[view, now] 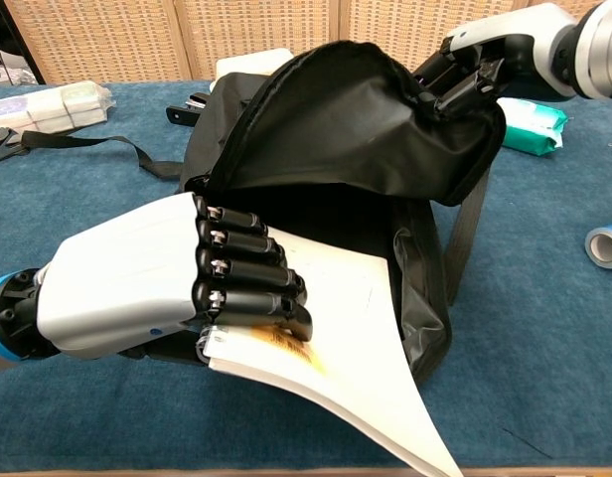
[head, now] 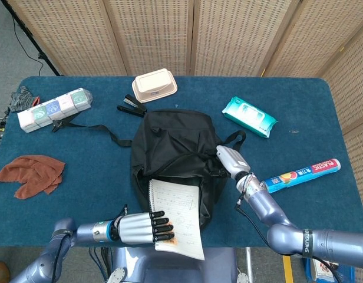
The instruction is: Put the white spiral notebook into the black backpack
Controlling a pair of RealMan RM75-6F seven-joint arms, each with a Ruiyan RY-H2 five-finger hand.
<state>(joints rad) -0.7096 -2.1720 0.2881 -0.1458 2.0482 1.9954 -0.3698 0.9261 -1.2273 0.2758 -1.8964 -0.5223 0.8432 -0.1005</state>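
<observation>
Blue cloth covers the counter (head: 81,171). Left hand's (view: 147,288) black fingers (view: 248,283) curl tight over the white spiral notebook (head: 178,215), its top edge at the black backpack's (head: 172,147) mouth. Right hand (view: 480,60) grips the flap, lifting it, presumably keeping the opening wide.

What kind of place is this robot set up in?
Probably an indoor lab or test space, not a home. A blue-covered table stands before woven folding screens, and assorted props lie around the black backpack: a stapler, wet wipes, a rag.
</observation>
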